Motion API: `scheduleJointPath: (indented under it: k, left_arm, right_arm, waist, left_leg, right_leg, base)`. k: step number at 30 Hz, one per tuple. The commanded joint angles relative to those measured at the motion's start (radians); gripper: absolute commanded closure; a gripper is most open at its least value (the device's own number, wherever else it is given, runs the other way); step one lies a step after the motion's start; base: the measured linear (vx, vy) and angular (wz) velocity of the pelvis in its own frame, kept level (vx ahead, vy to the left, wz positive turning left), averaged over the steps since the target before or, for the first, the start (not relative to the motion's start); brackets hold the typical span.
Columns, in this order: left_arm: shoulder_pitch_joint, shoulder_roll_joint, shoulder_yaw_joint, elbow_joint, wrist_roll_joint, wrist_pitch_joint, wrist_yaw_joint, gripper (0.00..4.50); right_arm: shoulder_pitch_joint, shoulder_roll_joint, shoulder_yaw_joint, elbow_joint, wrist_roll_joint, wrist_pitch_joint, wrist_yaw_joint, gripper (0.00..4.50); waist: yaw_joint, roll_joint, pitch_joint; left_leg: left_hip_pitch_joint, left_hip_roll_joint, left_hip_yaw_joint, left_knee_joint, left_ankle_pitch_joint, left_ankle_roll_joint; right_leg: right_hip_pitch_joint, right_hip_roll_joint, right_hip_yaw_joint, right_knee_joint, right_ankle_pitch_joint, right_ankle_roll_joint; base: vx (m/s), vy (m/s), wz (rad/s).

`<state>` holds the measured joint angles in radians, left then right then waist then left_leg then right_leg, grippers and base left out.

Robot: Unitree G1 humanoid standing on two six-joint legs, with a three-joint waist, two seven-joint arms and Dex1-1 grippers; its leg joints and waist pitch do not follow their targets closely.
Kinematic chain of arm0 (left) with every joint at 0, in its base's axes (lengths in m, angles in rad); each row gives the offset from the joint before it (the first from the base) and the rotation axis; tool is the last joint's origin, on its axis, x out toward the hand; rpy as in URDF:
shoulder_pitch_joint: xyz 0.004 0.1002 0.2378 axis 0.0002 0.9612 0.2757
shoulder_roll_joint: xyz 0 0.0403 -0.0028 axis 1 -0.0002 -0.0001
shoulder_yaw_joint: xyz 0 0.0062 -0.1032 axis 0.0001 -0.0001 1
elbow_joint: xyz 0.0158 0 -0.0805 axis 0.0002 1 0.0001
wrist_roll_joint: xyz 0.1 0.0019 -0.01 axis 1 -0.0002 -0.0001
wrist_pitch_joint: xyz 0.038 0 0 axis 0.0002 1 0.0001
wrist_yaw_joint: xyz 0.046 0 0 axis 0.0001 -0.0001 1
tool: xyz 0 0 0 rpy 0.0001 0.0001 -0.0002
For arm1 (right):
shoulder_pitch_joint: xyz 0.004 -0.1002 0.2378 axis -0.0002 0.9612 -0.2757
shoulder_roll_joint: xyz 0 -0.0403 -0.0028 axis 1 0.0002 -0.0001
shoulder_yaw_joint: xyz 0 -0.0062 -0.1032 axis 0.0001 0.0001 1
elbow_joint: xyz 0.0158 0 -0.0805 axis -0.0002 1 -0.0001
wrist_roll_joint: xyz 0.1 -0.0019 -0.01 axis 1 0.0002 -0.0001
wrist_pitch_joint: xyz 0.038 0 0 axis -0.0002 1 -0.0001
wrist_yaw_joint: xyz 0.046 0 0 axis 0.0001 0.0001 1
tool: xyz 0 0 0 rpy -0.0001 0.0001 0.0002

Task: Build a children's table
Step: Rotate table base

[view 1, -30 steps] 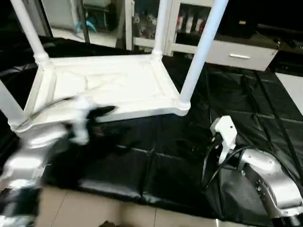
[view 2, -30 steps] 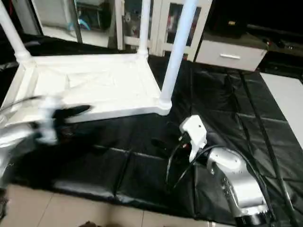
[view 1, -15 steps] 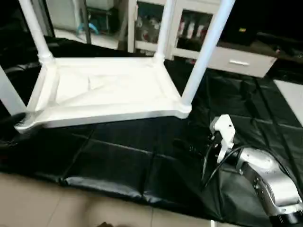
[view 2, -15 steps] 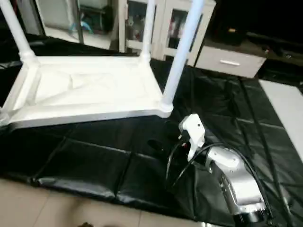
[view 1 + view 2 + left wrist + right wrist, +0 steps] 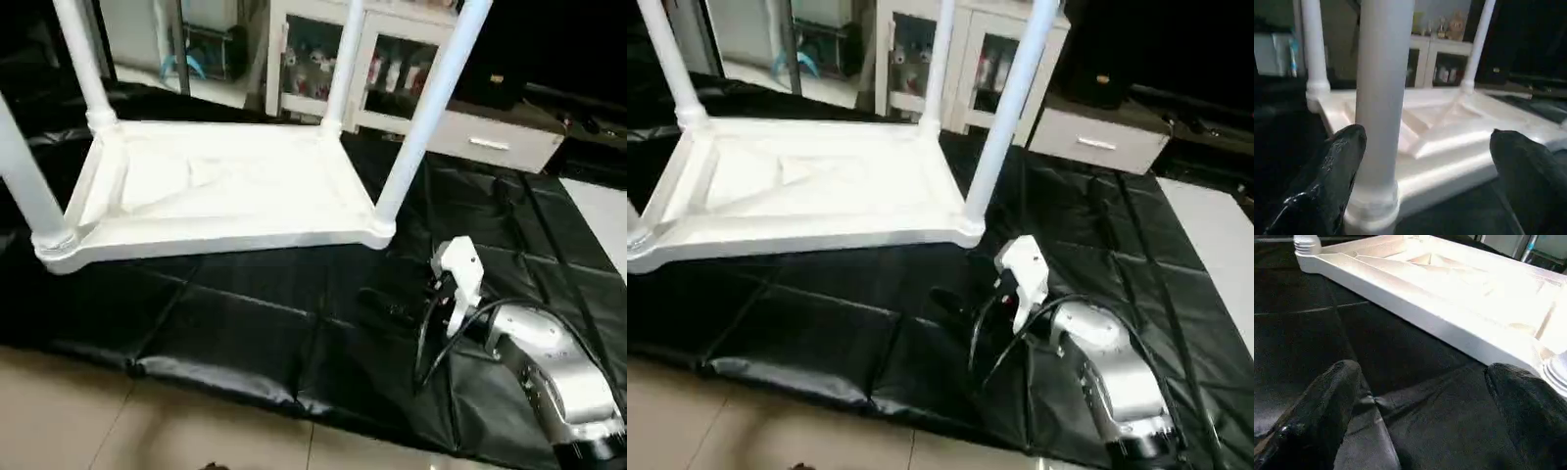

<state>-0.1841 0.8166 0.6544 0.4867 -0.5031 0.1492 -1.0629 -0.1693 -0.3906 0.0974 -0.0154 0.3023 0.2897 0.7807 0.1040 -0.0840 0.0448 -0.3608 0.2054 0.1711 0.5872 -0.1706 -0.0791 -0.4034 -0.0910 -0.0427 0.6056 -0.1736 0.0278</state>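
Four white tubular legs stand upright from the corner sockets of the children's table (image 5: 225,186), which lies upside down on the black-covered worktable (image 5: 294,333), its ribbed underside facing up and its legs pointing straight toward the ceiling. The tabletop sits at roughly ten o'clock in the head camera's frame, its longer visible side running from nine o'clock across toward three. Legs rise at the near left corner (image 5: 24,176), the far left corner (image 5: 83,69), the far right corner (image 5: 343,69) and the near right corner (image 5: 426,108). Behind, at twelve o'clock, stands a white cabinet (image 5: 382,59) with glass doors. At about four o'clock the robot's silver right arm (image 5: 549,362) reaches over the black cover, its right gripper (image 5: 1420,396) spread wide and empty, close to the tabletop's near edge but not touching it. The left gripper (image 5: 1425,171), likewise wide apart and holding nothing, faces the near left leg, which stands just beyond one black finger (image 5: 1337,166).
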Motion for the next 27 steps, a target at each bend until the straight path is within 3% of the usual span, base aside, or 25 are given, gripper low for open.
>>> scheduleJointPath:
  k: [1, 6, 7, 8, 9, 10, 12, 16, 20, 21, 22, 24, 25, 27]
  left_arm:
    - [-0.060, -0.022, -0.044, 0.019, 0.024, -0.022, 0.013, 0.00]
    - [-0.206, -0.065, -0.152, 0.104, 0.124, -0.101, 0.107, 0.00]
    - [-0.206, -0.065, -0.152, 0.104, 0.124, -0.101, 0.107, 0.00]
    - [-0.227, -0.075, -0.169, 0.117, 0.133, -0.100, 0.119, 0.00]
    - [-0.239, -0.085, -0.184, 0.122, 0.144, -0.103, 0.126, 0.00]
    - [-0.256, -0.096, -0.202, 0.133, 0.160, -0.108, 0.141, 0.00]
    - [-0.280, -0.117, -0.228, 0.146, 0.179, -0.119, 0.156, 0.00]
    - [-0.297, -0.162, -0.262, 0.108, 0.152, -0.088, 0.105, 0.00]
    - [-0.294, -0.182, -0.314, 0.051, 0.108, -0.013, 0.040, 0.00]
    - [-0.285, -0.182, -0.330, 0.028, 0.094, 0.019, 0.013, 0.00]
    - [-0.285, -0.182, -0.330, 0.028, 0.094, 0.019, 0.013, 0.00]
    - [-0.244, -0.164, -0.326, -0.013, 0.061, 0.067, -0.023, 0.00]
    - [-0.210, -0.157, -0.285, -0.029, 0.043, 0.052, 0.000, 0.00]
    - [-0.194, -0.157, -0.218, -0.012, 0.034, 0.004, 0.051, 0.00]
  right_arm:
    - [-0.010, -0.004, -0.002, 0.001, -0.011, -0.011, -0.008, 0.11]
    - [-0.011, 0.004, 0.005, -0.002, -0.027, -0.017, -0.020, 0.11]
    - [-0.011, 0.004, 0.005, -0.002, -0.027, -0.017, -0.020, 0.11]
    - [-0.011, 0.005, 0.007, -0.005, -0.028, -0.016, -0.021, 0.11]
    - [-0.009, 0.005, 0.009, -0.008, -0.031, -0.017, -0.023, 0.11]
    - [-0.007, 0.006, 0.010, -0.012, -0.032, -0.017, -0.026, 0.11]
    - [-0.002, 0.007, 0.010, -0.018, -0.032, -0.016, -0.030, 0.11]
    - [0.008, 0.007, 0.012, -0.028, -0.032, -0.016, -0.035, 0.11]
    - [0.009, 0.006, 0.007, -0.027, -0.035, -0.016, -0.033, 0.11]
    - [0.010, 0.004, 0.005, -0.027, -0.036, -0.017, -0.032, 0.11]
    - [0.010, 0.004, 0.005, -0.027, -0.036, -0.017, -0.032, 0.11]
    - [0.018, -0.001, 0.001, -0.034, -0.037, -0.018, -0.035, 0.11]
    - [0.025, -0.002, -0.004, -0.041, -0.034, -0.016, -0.041, 0.11]
    - [0.029, 0.000, -0.004, -0.042, -0.033, -0.015, -0.044, 0.11]
  waist:
    - [-0.002, 0.045, -0.033]
    - [0.005, 0.048, -0.039]
    - [0.004, 0.046, -0.039]
    - [0.004, 0.052, -0.039]
    - [0.004, 0.048, -0.040]
    - [0.004, 0.055, -0.042]
    - [0.004, 0.053, -0.045]
    - [0.006, 0.050, -0.049]
    - [0.005, 0.050, -0.052]
    - [0.005, 0.063, -0.055]
    - [0.003, 0.056, -0.056]
    - [0.002, 0.058, -0.056]
    - [-0.001, 0.052, -0.055]
    - [-0.009, 0.046, -0.056]
  left_leg:
    - [0.036, 0.018, -0.023, -0.102, -0.654, -0.079]
    - [0.038, 0.020, -0.024, -0.101, -0.633, -0.087]
    - [0.035, 0.020, -0.024, -0.102, -0.629, -0.086]
    - [0.033, 0.020, -0.025, -0.103, -0.627, -0.089]
    - [0.033, 0.021, -0.024, -0.102, -0.623, -0.089]
    - [0.031, 0.021, -0.024, -0.103, -0.609, -0.091]
    - [0.034, 0.021, -0.021, -0.101, -0.596, -0.090]
    - [0.021, 0.021, -0.017, -0.100, -0.513, -0.086]
    - [0.018, 0.020, -0.011, -0.096, -0.461, -0.079]
    - [0.019, 0.020, -0.009, -0.094, -0.419, -0.081]
    - [0.018, 0.020, -0.007, -0.093, -0.402, -0.077]
    - [0.017, 0.019, -0.004, -0.091, -0.372, -0.071]
    - [0.008, 0.020, -0.005, -0.091, -0.359, -0.066]
    - [0.006, 0.015, -0.001, -0.086, -0.335, -0.040]
  right_leg:
    - [-0.002, -0.041, 0.023, -0.106, -0.560, -0.097]
    - [0.003, -0.044, 0.024, -0.099, -0.502, -0.106]
    - [0.004, -0.045, 0.025, -0.098, -0.497, -0.110]
    - [0.006, -0.045, 0.025, -0.095, -0.489, -0.114]
    - [0.006, -0.045, 0.024, -0.094, -0.475, -0.120]
    - [0.009, -0.044, 0.026, -0.090, -0.444, -0.130]
    - [0.008, -0.042, 0.026, -0.089, -0.413, -0.138]
    - [0.022, -0.046, 0.028, -0.077, -0.328, -0.166]
    - [0.025, -0.041, 0.029, -0.068, -0.258, -0.190]
    - [0.027, -0.040, 0.029, -0.059, -0.202, -0.203]
    - [0.029, -0.037, 0.028, -0.059, -0.176, -0.209]
    - [0.032, -0.034, 0.027, -0.053, -0.125, -0.225]
    - [0.039, -0.035, 0.027, -0.048, -0.114, -0.229]
    - [0.041, -0.035, 0.029, -0.052, -0.138, -0.225]
  base:
    - [0.000, 0.000, 0.00]
    - [0.000, 0.000, 0.00]
    - [0.000, 0.000, 0.00]
    - [0.000, 0.000, 0.00]
    - [0.000, 0.000, 0.00]
    - [0.000, 0.000, 0.00]
    - [0.000, 0.000, 0.00]
    - [0.000, 0.000, 0.00]
    - [0.000, 0.000, 0.00]
    - [0.000, 0.000, 0.00]
    - [0.000, 0.000, 0.00]
    - [0.000, 0.000, 0.00]
    - [0.000, 0.000, 0.00]
    - [0.000, 0.000, 0.00]
